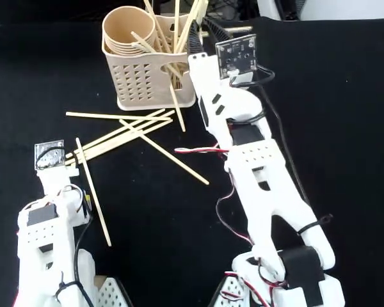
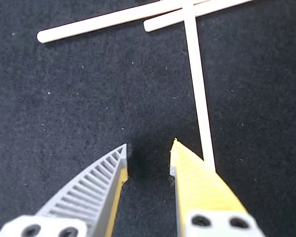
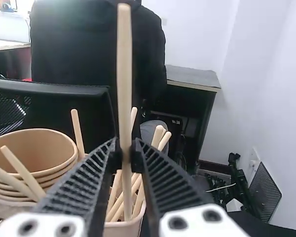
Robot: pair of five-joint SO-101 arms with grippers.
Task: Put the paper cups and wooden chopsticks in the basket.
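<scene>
Paper cups (image 1: 129, 33): stacked, nested inside basket (image 1: 147, 83). Standing chopsticks (image 1: 179, 25): leaned in basket beside cups. Loose chopsticks (image 1: 125, 131): scattered and crossed on black table (image 1: 345, 128), on side of basket toward arms. Held chopstick (image 3: 123, 74): kept upright above basket, clamped between jaws of right gripper (image 3: 124, 145). Left gripper (image 2: 150, 144): positioned low over table, well apart from basket; jaws parted moderately, nothing held. Single chopstick (image 2: 200, 98): laid just beside yellow finger (image 2: 202, 192).
</scene>
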